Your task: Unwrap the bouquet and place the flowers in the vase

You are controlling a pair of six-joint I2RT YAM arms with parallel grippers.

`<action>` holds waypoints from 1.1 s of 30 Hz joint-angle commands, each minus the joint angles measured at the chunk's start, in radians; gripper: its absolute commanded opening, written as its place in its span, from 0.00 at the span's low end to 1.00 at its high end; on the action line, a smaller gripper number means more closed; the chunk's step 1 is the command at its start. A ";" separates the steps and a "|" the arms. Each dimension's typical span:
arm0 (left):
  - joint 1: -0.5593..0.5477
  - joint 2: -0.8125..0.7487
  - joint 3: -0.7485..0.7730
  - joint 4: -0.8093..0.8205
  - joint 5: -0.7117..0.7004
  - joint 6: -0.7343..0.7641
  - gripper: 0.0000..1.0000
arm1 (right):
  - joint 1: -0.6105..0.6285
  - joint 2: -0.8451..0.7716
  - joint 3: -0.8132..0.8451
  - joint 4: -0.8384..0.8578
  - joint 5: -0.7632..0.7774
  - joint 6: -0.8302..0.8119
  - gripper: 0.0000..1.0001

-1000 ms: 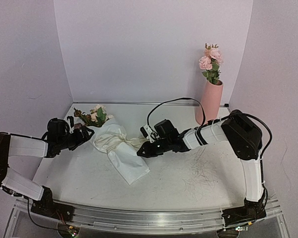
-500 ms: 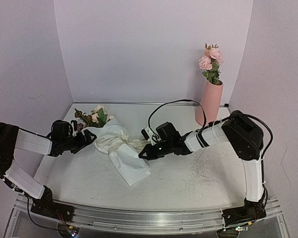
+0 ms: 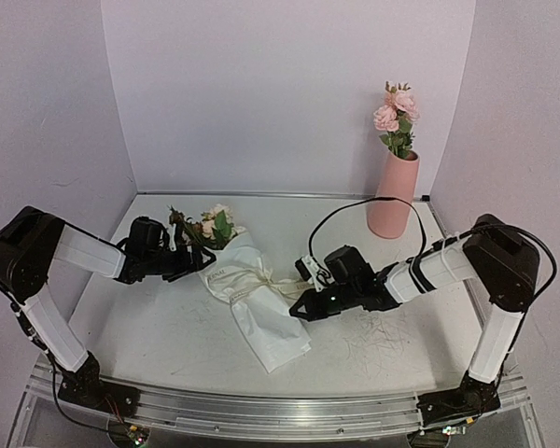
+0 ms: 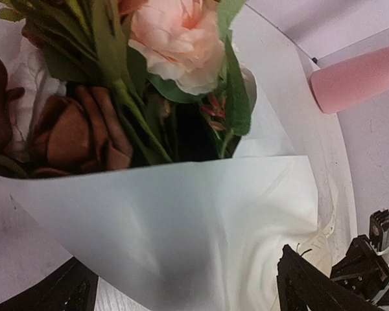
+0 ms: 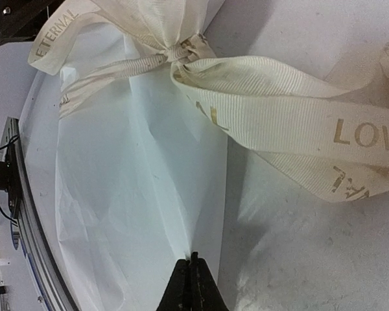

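Got the white-paper-cone rose bouquet (image 3: 252, 294) lying between pincers: left pincer (image 3: 194, 261) gaping wide either side of the flower end, right pincer (image 5: 193, 260) pinched together at the paper's edge.

White paper cone (image 3: 271, 322), plain; cream woven ribbon (image 5: 292, 110), gold lettering; pale pink and brown fabric roses (image 4: 175, 39); green leaves (image 4: 236, 87); tall matte pink vase (image 3: 393, 196), unpatterned.

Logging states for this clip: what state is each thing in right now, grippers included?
bouquet: lying flat, still wrapped.
ribbon: knot tied, one tail lying slack.
vase: upright, holding pink roses.
left gripper: open, jaws either side of the bouquet's flower end.
right gripper: shut, tips at the wrapping paper's edge.
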 commanded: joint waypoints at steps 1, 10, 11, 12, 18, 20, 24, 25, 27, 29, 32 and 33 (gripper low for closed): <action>-0.023 0.068 0.081 0.070 0.033 -0.001 0.96 | 0.027 -0.075 -0.070 0.014 -0.004 0.031 0.14; -0.106 0.213 0.230 0.097 0.046 -0.025 0.96 | 0.041 -0.195 -0.132 -0.016 0.100 0.034 0.45; -0.108 0.215 0.233 0.097 0.041 -0.028 0.96 | 0.041 -0.215 -0.131 -0.043 0.125 0.029 0.48; -0.108 0.211 0.231 0.097 0.029 -0.029 0.96 | 0.041 -0.229 -0.125 -0.075 0.156 0.026 0.48; -0.106 0.091 0.148 0.085 -0.111 -0.004 1.00 | 0.018 -0.281 -0.069 -0.216 0.314 0.004 0.59; -0.105 0.028 0.105 0.069 -0.172 -0.001 1.00 | 0.001 -0.294 -0.052 -0.226 0.320 -0.014 0.63; -0.105 -0.112 0.031 0.017 -0.272 -0.003 1.00 | -0.042 -0.264 0.031 -0.244 0.281 -0.044 0.64; -0.103 -0.143 0.018 -0.008 -0.334 -0.035 1.00 | -0.050 -0.250 0.058 -0.254 0.279 -0.045 0.64; -0.095 -0.207 0.005 -0.087 -0.447 -0.126 1.00 | -0.066 -0.224 0.107 -0.277 0.282 -0.043 0.63; -0.079 -0.276 0.022 -0.208 -0.491 -0.121 1.00 | -0.087 -0.209 0.134 -0.292 0.283 -0.017 0.63; -0.076 -0.351 0.011 -0.315 -0.616 -0.105 1.00 | -0.120 -0.199 0.138 -0.299 0.284 0.037 0.65; -0.076 -0.361 0.003 -0.315 -0.599 -0.079 1.00 | -0.129 -0.198 0.134 -0.304 0.292 0.059 0.74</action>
